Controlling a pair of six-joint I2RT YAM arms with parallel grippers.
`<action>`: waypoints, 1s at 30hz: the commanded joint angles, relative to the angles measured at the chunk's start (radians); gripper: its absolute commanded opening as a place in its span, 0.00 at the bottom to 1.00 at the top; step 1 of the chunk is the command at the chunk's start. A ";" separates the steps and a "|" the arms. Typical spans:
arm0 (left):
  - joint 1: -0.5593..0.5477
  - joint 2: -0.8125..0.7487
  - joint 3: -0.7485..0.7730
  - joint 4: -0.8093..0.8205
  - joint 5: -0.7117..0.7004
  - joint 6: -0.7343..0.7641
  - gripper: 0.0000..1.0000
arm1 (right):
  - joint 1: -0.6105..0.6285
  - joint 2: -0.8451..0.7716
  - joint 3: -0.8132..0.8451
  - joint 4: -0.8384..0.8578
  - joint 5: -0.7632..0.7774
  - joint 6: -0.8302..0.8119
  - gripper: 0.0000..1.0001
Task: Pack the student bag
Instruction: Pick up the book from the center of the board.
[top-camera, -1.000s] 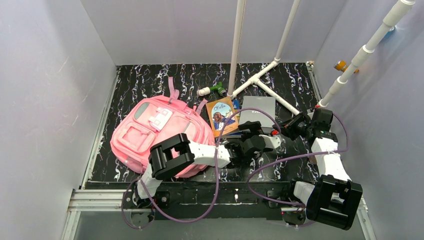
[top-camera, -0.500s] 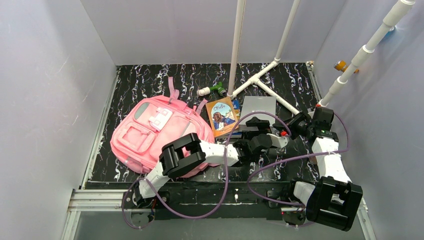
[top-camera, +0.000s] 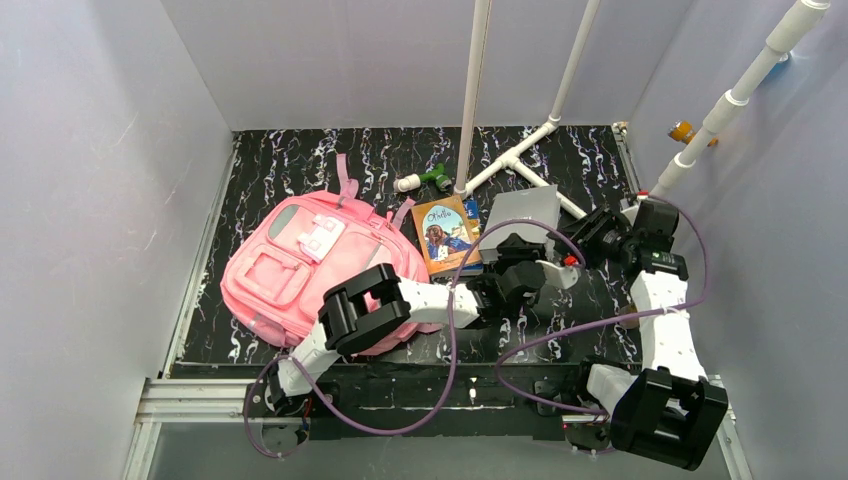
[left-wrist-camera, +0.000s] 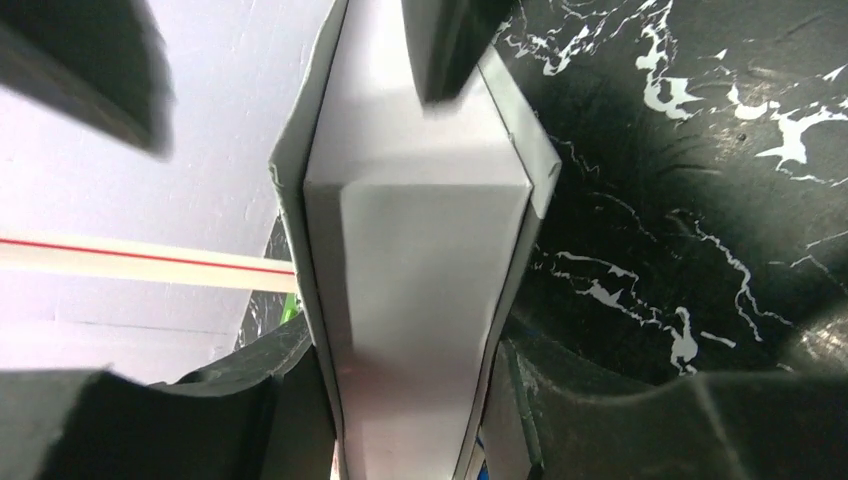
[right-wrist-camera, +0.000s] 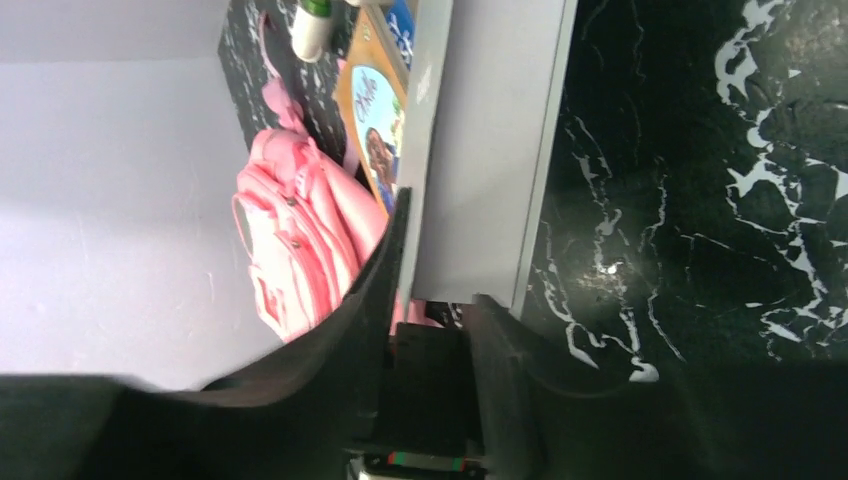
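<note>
My left gripper (top-camera: 516, 245) straddles a grey box's (top-camera: 520, 210) near edge on the black table (top-camera: 300, 170), and my right gripper (top-camera: 592, 228) sits at its right corner. The left one grips; the right one holds nothing. The pink backpack (top-camera: 300, 265) lies flat to the left.

The backpack (top-camera: 310, 265) lies on the black table (top-camera: 300, 160), a picture book (top-camera: 445, 232) just beside it, then a grey box (top-camera: 520, 210), with the left gripper (top-camera: 515, 248) and right gripper (top-camera: 592, 228) at it.

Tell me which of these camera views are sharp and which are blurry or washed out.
Top external: even light, sharp, the student bag crisp. Left wrist: grey box soft from closeness, fingers blurred dark, wall behind washed out. Right wrist: near finger a defocused black mass, marbled table fairly sharp.
</note>
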 joint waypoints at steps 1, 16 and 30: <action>0.007 -0.166 -0.035 -0.009 -0.020 -0.069 0.12 | 0.002 -0.009 0.180 -0.149 0.041 -0.240 0.68; 0.187 -0.716 -0.057 -0.892 0.690 -0.843 0.00 | 0.166 0.155 0.591 -0.357 0.139 -0.583 0.98; 0.687 -0.966 -0.255 -0.899 1.441 -1.256 0.00 | 0.395 0.144 0.487 -0.263 0.144 -0.579 0.98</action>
